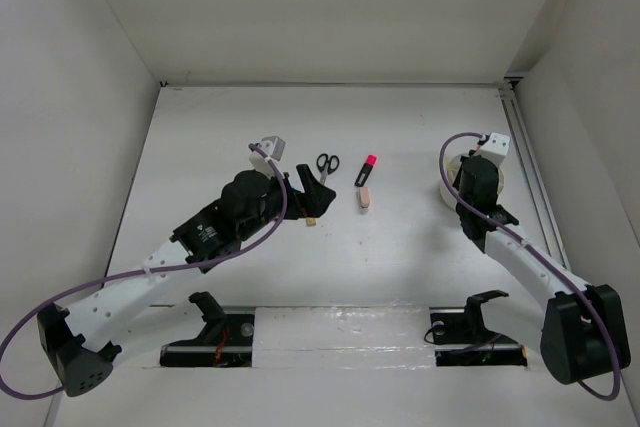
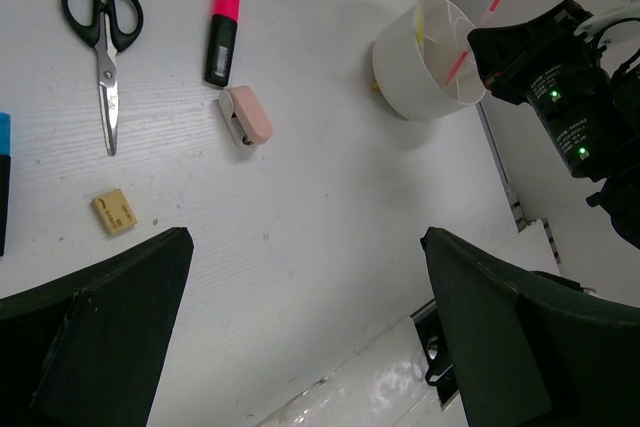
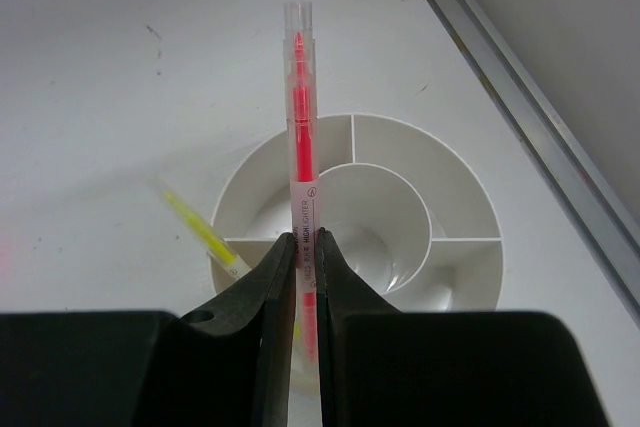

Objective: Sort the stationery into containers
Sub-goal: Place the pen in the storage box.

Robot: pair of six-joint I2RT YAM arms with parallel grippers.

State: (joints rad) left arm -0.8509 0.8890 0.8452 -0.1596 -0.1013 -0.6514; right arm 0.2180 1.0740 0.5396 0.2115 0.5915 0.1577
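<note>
Right pincer (image 3: pixel 303 247) is closed on the thin red pen (image 3: pixel 300 117), which is tilted with its lower end inside the round white tub (image 3: pixel 470 209); which compartment, I cannot tell. Pale yellow stick (image 3: pixel 200 230) leans over the tub rim at 9 o'clock in the right wrist view. Left pincer (image 2: pixel 305 237) is wide open, holding nothing, above the surface (image 2: pixel 330 197). In its view scissors (image 2: pixel 100 47) lie at 11 o'clock, pink-capped marker (image 2: pixel 222 37) and pink stapler (image 2: pixel 248 115) just beside each other near 12, tan eraser (image 2: pixel 114 212) at 9.
</note>
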